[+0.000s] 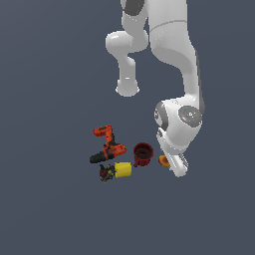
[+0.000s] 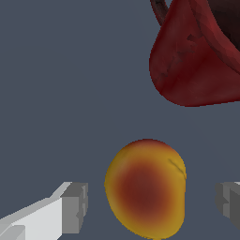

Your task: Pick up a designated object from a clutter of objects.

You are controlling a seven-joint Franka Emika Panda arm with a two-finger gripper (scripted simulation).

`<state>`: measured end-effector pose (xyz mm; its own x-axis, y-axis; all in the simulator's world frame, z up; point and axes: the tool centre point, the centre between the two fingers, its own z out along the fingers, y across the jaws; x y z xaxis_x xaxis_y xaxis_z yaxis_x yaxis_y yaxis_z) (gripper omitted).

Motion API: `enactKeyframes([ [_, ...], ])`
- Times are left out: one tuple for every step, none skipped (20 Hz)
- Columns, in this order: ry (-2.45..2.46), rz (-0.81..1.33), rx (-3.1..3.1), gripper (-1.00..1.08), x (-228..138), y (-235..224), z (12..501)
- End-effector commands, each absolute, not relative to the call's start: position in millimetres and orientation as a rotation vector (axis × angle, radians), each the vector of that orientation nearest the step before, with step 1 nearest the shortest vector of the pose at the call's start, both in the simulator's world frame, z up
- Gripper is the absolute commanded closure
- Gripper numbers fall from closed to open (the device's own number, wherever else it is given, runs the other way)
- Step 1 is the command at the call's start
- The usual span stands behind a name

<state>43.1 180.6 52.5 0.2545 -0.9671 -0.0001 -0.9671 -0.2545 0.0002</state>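
One bare grey floor [image 1: 50, 209] bears the ball [image 2: 146, 187] between the gripper's [image 2: 152, 204] parted, untouching fingers [image 2: 75, 207].

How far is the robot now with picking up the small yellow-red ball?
Done: the gripper is lowered over the ball, beside the dark red mug. In hand: fingers open on either side, not touching. Left: close and lift.

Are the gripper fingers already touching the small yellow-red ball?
Apart. The wrist view shows bare floor between the ball and each finger of the gripper; the fingers stand open on either side of it.
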Motion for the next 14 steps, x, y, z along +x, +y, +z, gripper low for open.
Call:
enactKeyframes([
  [-1.919, 0.0, 2.487, -0.92, 42.9, 180.4, 41.1],
  [-1.919, 0.0, 2.487, -0.92, 42.9, 180.5, 38.2],
  [-1.919, 0.0, 2.487, -0.92, 43.1, 180.7, 36.1],
  [-1.919, 0.0, 2.487, -0.92, 43.4, 180.8, 34.7],
  [-1.919, 0.0, 2.487, -0.92, 43.7, 181.0, 34.0],
  [-1.919, 0.0, 2.487, -0.92, 43.9, 181.0, 33.9],
  [-1.919, 0.0, 2.487, 1.08, 43.9, 181.0, 33.9],
  [-1.919, 0.0, 2.487, 1.08, 43.9, 181.0, 33.9],
  [-1.919, 0.0, 2.487, 1.08, 43.9, 181.0, 33.9],
  [-1.919, 0.0, 2.487, 1.08, 43.9, 181.0, 33.9],
  [-1.919, 0.0, 2.487, 1.08, 43.9, 181.0, 33.9],
  [-1.919, 0.0, 2.487, 1.08, 43.9, 181.0, 33.9],
  [-1.919, 0.0, 2.487, 1.08, 43.9, 181.0, 33.9],
  [-1.919, 0.0, 2.487, 1.08, 43.9, 181.0, 33.9],
])
